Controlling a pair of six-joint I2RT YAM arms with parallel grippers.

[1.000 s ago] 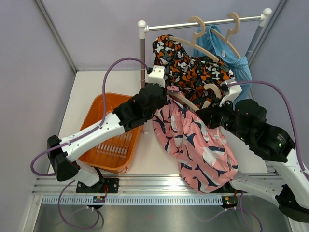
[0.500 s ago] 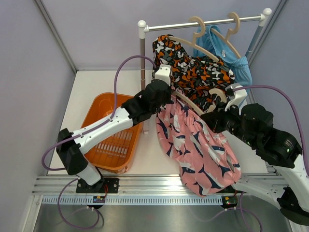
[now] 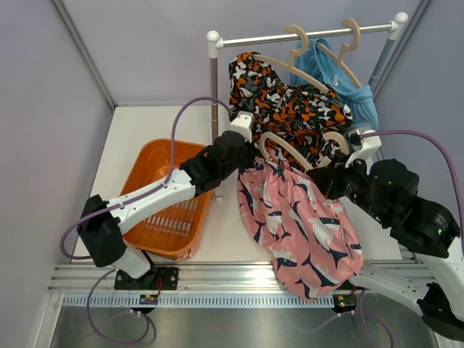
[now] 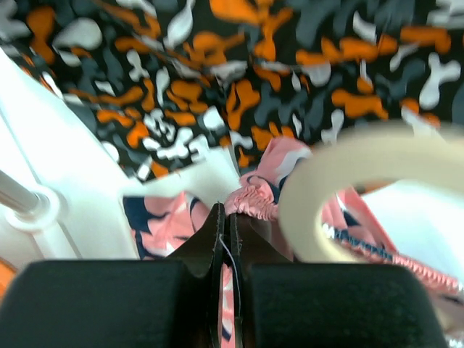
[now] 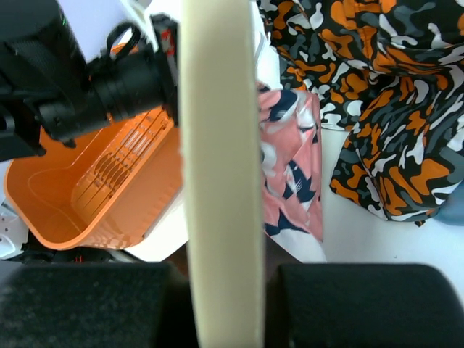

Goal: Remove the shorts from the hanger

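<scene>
The pink shorts point(image 3: 304, 228) with white and navy blotches hang below a cream hanger point(image 3: 290, 151) held off the rail. My left gripper point(image 3: 250, 156) is shut on their gathered waistband point(image 4: 254, 199) at the hanger's left end. My right gripper point(image 3: 328, 177) is shut on the hanger's arm point(image 5: 217, 167), at its right end. The black shorts point(image 3: 290, 105) with orange and white blotches hang on a second hanger on the rail point(image 3: 304, 34). The light blue shorts point(image 3: 341, 80) hang behind them on a third hanger.
An orange basket point(image 3: 161, 199) sits on the table at left, under my left arm; it also shows in the right wrist view point(image 5: 94, 196). The rack's left post point(image 3: 214, 80) stands just behind my left gripper. Grey walls close in the back and sides.
My left gripper pulled the pink waistband down and off the hanger's left end, leaving that end bare. My right gripper moved right with the hanger. The pink shorts hang lower.
</scene>
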